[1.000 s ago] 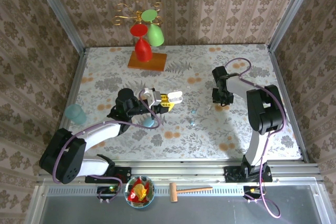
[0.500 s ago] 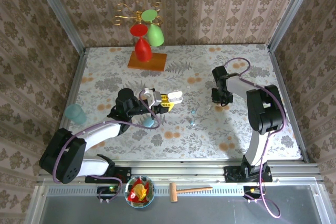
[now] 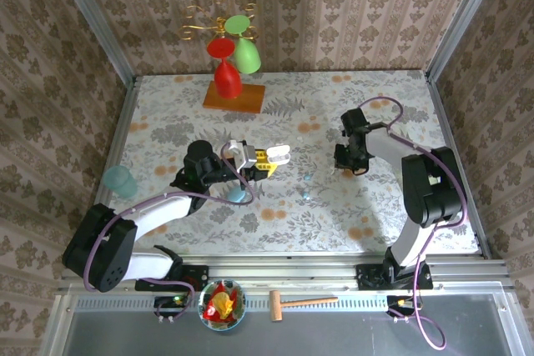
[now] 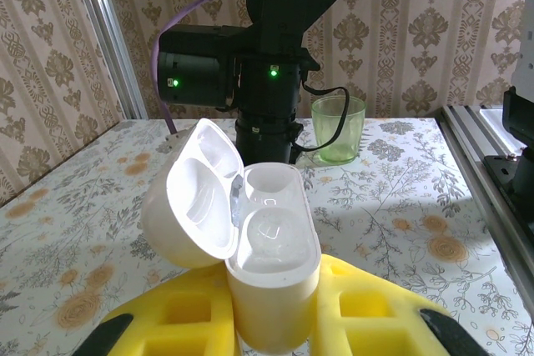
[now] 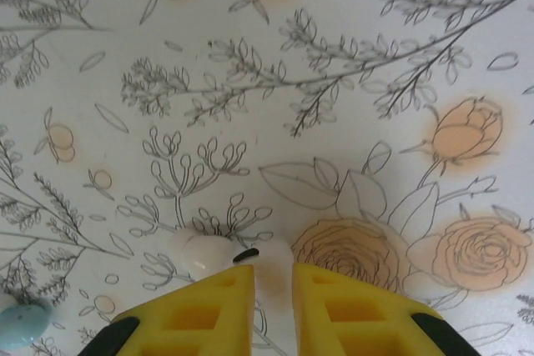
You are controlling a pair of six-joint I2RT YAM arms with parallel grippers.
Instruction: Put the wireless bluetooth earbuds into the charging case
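Note:
My left gripper (image 4: pixel 271 310) is shut on the white charging case (image 4: pixel 271 248) and holds it upright above the table. Its lid hangs open to the left, and both wells look bare. In the top view this case (image 3: pixel 279 153) sticks out beyond the left gripper (image 3: pixel 257 161) near the table's middle. My right gripper (image 5: pixel 273 271) points down at the table with its yellow fingers (image 5: pixel 209 302) closed on a white earbud (image 5: pixel 204 253), whose bulb sticks out to the left. A pale blue earbud (image 5: pixel 21 323) lies at the lower left. From above, the right gripper (image 3: pixel 349 164) is right of centre.
A light blue case (image 3: pixel 237 193) lies under the left arm, and small pale blue pieces (image 3: pixel 306 179) lie between the arms. A green cup (image 3: pixel 120 179) stands at the left edge. A wooden stand with red and green glasses (image 3: pixel 234 81) is at the back.
The right gripper's jaws have closed on the white earbud, and the right arm's elbow has swung slightly to the right. The left arm and case have not moved.

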